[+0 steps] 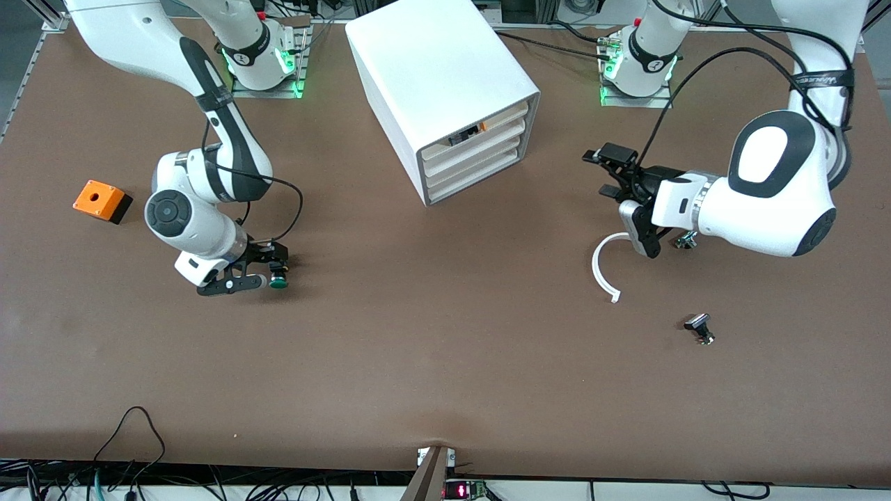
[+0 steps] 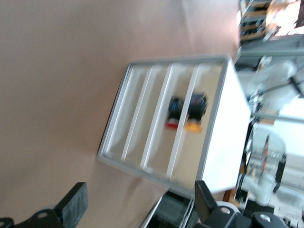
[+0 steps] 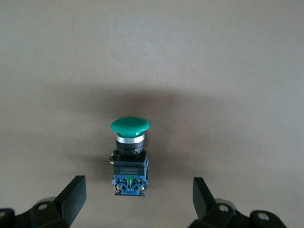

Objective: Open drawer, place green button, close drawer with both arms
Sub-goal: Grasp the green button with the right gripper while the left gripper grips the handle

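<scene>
Drawers (image 1: 470, 157) sit shut in cabinet (image 1: 431, 76); button (image 1: 278, 281) lies outside.

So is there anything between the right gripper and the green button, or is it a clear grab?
Nothing visible stands in the way. The right gripper is open over the button, one finger on either side of it, with only bare table around.

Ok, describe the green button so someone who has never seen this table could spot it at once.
Start at the white cabinet mid-table, then go toward the right arm's end and nearer the front camera. There the right claw is open around the button lying on the tabletop. Its green mushroom cap sets it apart from the orange box and the black knob.
</scene>
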Action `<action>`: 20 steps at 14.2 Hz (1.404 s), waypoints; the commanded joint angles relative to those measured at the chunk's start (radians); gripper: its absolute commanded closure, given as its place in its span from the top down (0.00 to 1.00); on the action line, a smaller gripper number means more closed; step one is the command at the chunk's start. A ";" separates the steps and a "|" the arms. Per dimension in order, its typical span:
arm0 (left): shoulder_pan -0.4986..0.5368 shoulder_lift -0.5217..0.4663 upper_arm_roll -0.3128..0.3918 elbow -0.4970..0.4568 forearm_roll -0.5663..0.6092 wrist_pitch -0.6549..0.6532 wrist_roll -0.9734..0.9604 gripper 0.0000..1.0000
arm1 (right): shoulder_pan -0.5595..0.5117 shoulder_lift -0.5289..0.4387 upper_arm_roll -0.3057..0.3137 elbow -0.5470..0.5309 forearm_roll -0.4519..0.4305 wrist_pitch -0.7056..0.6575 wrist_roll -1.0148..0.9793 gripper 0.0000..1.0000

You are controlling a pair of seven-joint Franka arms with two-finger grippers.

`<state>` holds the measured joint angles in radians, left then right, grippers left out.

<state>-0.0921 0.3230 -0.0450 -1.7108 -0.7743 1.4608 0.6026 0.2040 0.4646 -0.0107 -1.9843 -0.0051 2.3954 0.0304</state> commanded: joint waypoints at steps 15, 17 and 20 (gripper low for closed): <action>-0.051 0.126 -0.191 -0.516 -0.554 0.513 0.537 0.80 | 0.014 0.034 0.015 -0.044 0.007 0.065 0.026 0.10; -0.049 0.165 -0.191 -0.526 -0.569 0.509 0.606 0.77 | 0.012 0.017 0.047 -0.038 0.010 0.068 0.028 0.00; -0.046 0.195 -0.236 -0.541 -0.653 0.506 0.698 0.59 | 0.012 -0.059 0.049 -0.004 0.020 0.068 0.010 0.00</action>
<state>-0.1418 0.4971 -0.2447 -2.2415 -1.3565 1.9645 1.2218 0.2154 0.4782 0.0355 -1.9958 -0.0024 2.4728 0.0457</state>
